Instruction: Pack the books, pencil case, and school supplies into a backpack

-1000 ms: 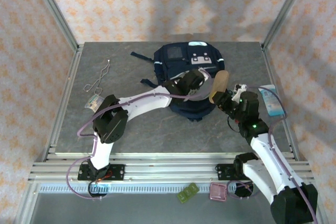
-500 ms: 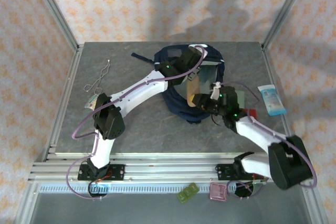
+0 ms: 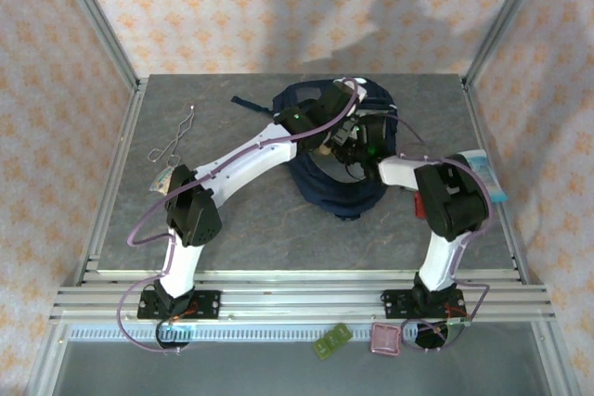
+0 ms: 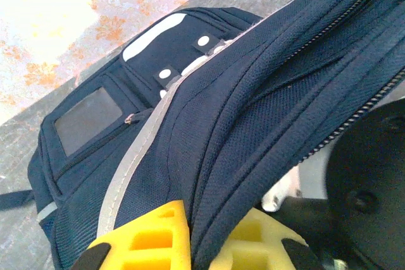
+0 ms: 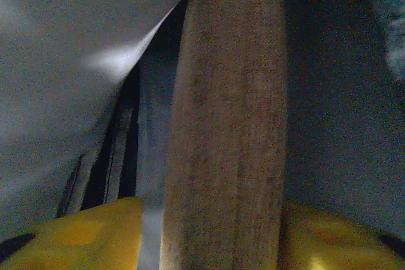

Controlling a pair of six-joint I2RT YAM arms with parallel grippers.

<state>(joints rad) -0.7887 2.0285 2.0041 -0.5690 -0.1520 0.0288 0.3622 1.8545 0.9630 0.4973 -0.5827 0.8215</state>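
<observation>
Apparently inside backpack (image 3: 336, 196), tan case (image 5: 228, 124) within right end effector (image 5: 221, 245)

Left arm (image 3: 243, 162): white link shells, black joint housings.
Right arm (image 3: 452, 201): white links, black joints, small red object on the table beside it.
Cables (image 3: 148, 220): thin, purple, running alongside each arm.
Bases (image 3: 176, 303): black blocks.
Finger pads (image 4: 149, 238): yellow, with square recesses.

Inside backpack (image 3: 339, 197), tan case (image 5: 228, 124) blocks; near tabletop (image 3: 269, 229) free.
</observation>
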